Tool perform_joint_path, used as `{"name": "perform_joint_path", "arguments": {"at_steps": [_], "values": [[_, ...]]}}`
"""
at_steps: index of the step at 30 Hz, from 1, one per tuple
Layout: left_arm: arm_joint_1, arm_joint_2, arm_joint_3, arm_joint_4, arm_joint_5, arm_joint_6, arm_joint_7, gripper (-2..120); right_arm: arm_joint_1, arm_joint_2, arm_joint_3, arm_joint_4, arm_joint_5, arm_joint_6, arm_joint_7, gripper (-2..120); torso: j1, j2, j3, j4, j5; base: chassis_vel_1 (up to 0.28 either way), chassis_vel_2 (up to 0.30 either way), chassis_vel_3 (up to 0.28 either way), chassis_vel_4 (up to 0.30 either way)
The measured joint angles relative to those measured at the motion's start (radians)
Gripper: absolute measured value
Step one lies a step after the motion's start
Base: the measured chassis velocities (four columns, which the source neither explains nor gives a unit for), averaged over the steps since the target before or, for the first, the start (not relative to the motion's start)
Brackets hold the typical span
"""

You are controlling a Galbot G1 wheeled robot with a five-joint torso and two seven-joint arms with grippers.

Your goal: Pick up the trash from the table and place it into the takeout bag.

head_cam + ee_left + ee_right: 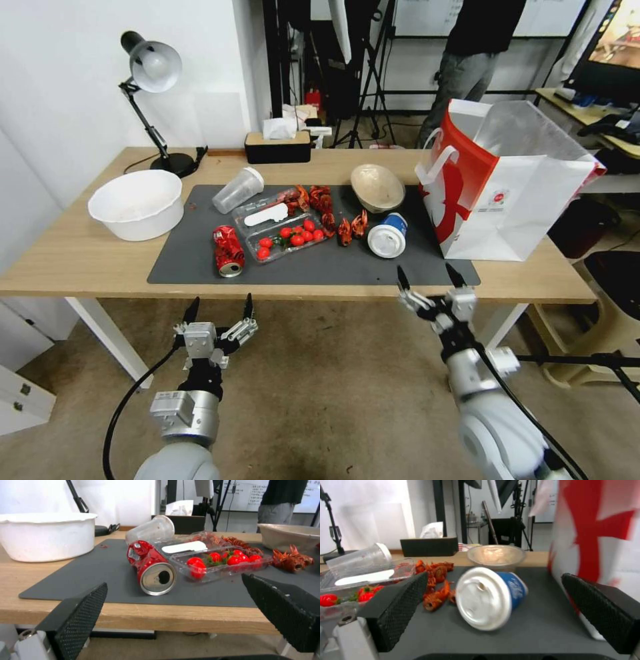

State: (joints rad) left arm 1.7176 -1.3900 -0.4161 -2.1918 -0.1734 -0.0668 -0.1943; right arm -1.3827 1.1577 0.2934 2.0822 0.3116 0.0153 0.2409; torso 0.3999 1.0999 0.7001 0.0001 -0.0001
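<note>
Left claw hangs short of bench (80,260) near edge, right claw reaches just past it, fingers spread, nothing held. Left claw (220,308) faces crushed red can (228,250) lying on dark mat (193,267); right claw (430,277) faces blue-and-white lidded cup (388,235) on its side. Clear cup (238,189) and beige bowl (377,187) sit farther back on mat. Takeout bag (513,200) stands open at bench's right end, just beside lidded cup.
</note>
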Motion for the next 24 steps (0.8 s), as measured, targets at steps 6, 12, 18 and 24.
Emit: {"name": "perform_joint_path", "arguments": {"at_steps": [6, 12, 18, 24], "values": [[0.003, -0.002, -0.003, 0.000, 0.000, 0.001, 0.000, 100, 0.128, 0.006, -0.077, -0.054, 0.021, -0.078, 0.045, 100, 0.000, 0.000, 0.000, 0.0000, 0.0001, 0.000, 0.000, 0.000, 0.000], [0.006, -0.006, -0.010, 0.003, 0.000, 0.001, 0.000, 100, 0.265, 0.040, -0.162, -0.135, 0.032, -0.170, 0.149, 100, 0.000, 0.000, 0.000, 0.0000, 0.0000, 0.000, 0.000, 0.000, 0.000], [0.003, -0.010, -0.011, 0.007, 0.000, 0.002, -0.001, 100, 0.334, 0.053, -0.204, -0.152, 0.051, -0.250, 0.254, 100, 0.000, 0.000, 0.000, 0.0000, 0.0000, 0.000, 0.000, 0.000, 0.000], [0.003, -0.012, -0.011, 0.009, 0.000, 0.002, -0.001, 100, 0.346, 0.054, -0.211, -0.152, 0.059, -0.272, 0.280, 100, 0.000, 0.000, 0.000, 0.0000, -0.0001, 0.000, 0.000, 0.000, 0.000]]}}
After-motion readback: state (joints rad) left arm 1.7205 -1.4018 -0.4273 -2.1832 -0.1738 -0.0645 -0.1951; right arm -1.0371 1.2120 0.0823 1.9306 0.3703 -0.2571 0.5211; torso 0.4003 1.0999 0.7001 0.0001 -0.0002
